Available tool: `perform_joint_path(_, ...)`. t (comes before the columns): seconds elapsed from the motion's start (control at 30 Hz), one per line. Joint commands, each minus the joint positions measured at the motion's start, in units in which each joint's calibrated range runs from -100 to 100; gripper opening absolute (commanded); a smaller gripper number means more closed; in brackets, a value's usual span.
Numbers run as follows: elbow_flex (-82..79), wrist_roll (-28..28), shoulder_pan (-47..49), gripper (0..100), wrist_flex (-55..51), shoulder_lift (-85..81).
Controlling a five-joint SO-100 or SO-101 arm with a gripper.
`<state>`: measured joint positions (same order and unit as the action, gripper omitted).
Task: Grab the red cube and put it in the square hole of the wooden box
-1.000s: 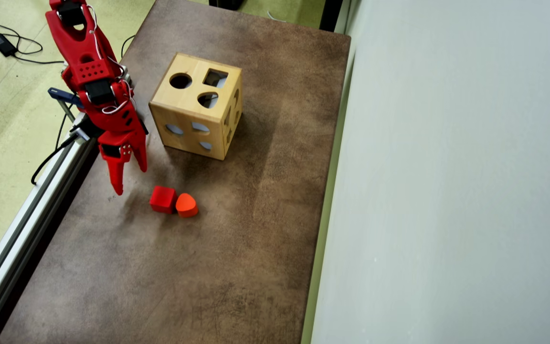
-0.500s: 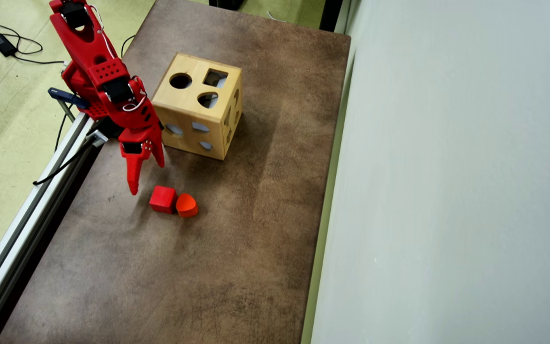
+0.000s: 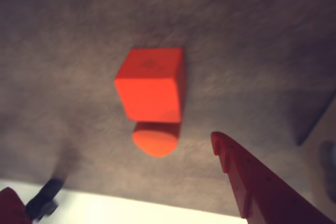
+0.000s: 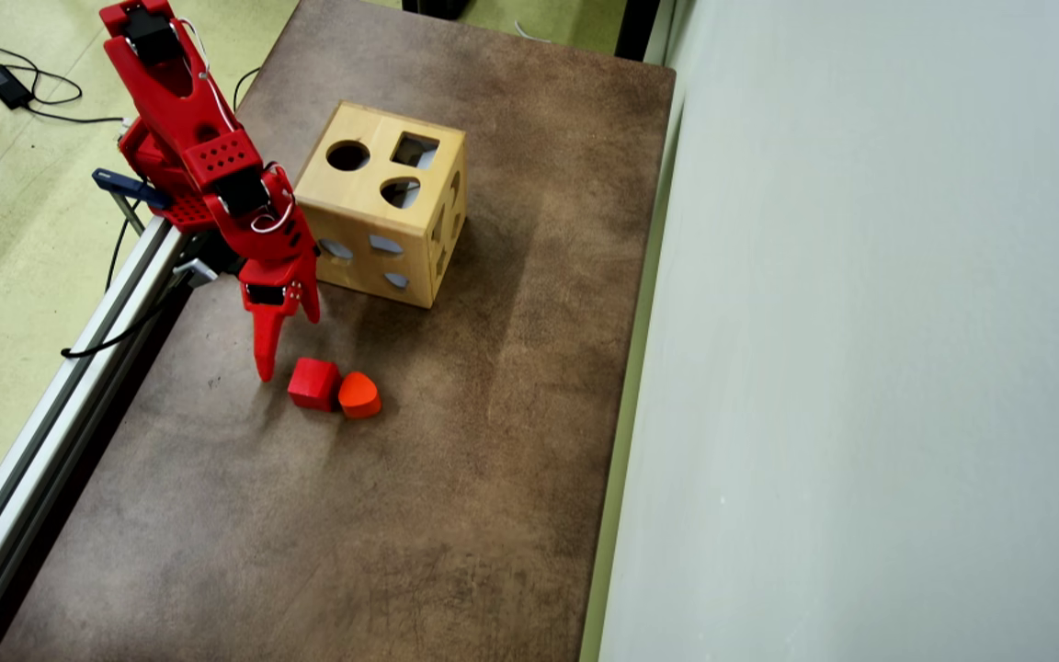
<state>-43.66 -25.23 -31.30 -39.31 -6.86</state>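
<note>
Red plastic fingers of the gripper (image 4: 289, 348) spread apart in the overhead view, grasping nothing, one long tapering finger (image 4: 264, 354) pointing down the picture and a shorter one (image 4: 309, 299) beside it. Just right of the long fingertip, apart from it, the red cube (image 4: 313, 382) lies on the mottled brown table (image 4: 456, 478), matte with sharp square edges. An orange-red block (image 4: 359, 394) with a rounded outline touches the cube's far side from the gripper. Above and right of the fingers stands the wooden box (image 4: 381, 202), pale and smooth, its top pierced by a round hole, a rounded-triangle hole and the square hole (image 4: 415, 150).

From the wrist view, somewhat blurred, one ridged red finger (image 3: 252, 182) rises from the lower right. The cube (image 3: 152, 83) sits up and left of it, clear of contact, with the rounded block (image 3: 155, 137) touching its near face.
</note>
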Motion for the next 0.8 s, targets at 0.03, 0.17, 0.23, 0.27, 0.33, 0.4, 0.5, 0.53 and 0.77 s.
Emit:
perform_joint_path(0.03, 1.2, -0.2, -1.5, 52, 3.8, 4.3)
perform_joint_path(0.17, 1.2, -0.1, -1.7, 52, 3.8, 7.9)
perform_joint_path(0.23, 1.2, -0.1, -1.5, 52, 3.2, 8.4)
perform_joint_path(0.27, 1.2, -0.1, -1.3, 52, 3.2, 8.4)
perform_joint_path(0.33, 1.2, -0.1, -0.9, 52, 3.2, 8.4)
perform_joint_path(0.4, 1.3, -0.1, -0.9, 52, 3.8, 8.5)
perform_joint_path(0.5, 2.3, -0.1, -0.9, 52, 3.9, 9.8)
perform_joint_path(0.53, 3.1, -0.1, -0.9, 52, 3.8, 10.6)
perform_joint_path(0.77, 7.3, -0.1, -0.8, 52, 2.8, 13.4)
